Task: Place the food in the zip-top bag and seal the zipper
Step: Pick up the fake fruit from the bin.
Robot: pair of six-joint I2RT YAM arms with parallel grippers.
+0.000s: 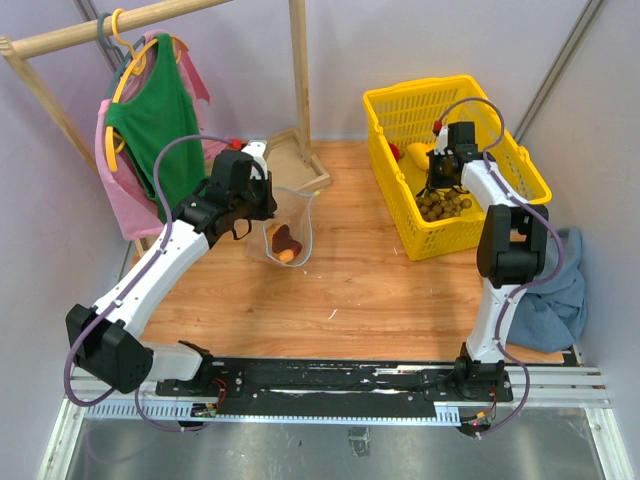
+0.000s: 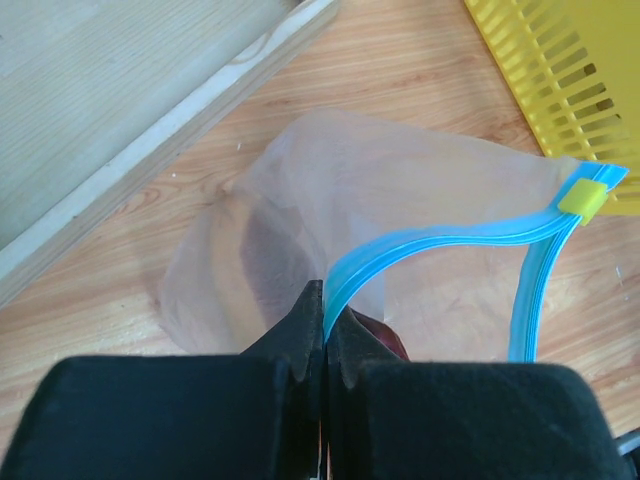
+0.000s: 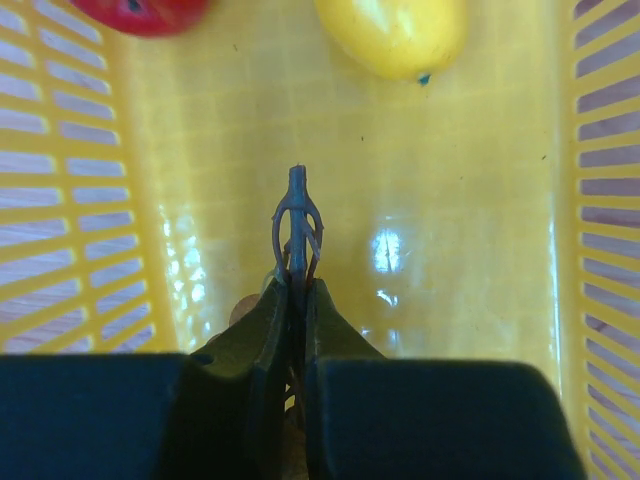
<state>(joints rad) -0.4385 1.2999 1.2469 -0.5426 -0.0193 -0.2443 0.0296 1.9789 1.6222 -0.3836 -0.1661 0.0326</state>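
Observation:
My left gripper (image 2: pixel 325 315) is shut on the blue-teal zipper (image 2: pixel 440 240) of the clear zip-top bag (image 1: pixel 290 225) and holds its mouth open above the table. A dark red piece (image 1: pixel 284 238) and a small orange fruit (image 1: pixel 287 256) lie inside it. The zipper's yellow slider (image 2: pixel 583 197) sits at the far right end. My right gripper (image 3: pixel 298 285) is inside the yellow basket (image 1: pixel 385 110), shut on the brown stem (image 3: pixel 298 215) of the bunch of tan-brown fruits (image 1: pixel 445 203). A yellow fruit (image 3: pixel 392 35) and a red fruit (image 3: pixel 140 14) lie on the basket floor.
A wooden rack with a green and pink garment (image 1: pixel 155 120) on a hanger stands at the back left; its wooden base (image 1: pixel 298 165) is just behind the bag. A blue cloth (image 1: pixel 560 290) lies at the right edge beside the right arm.

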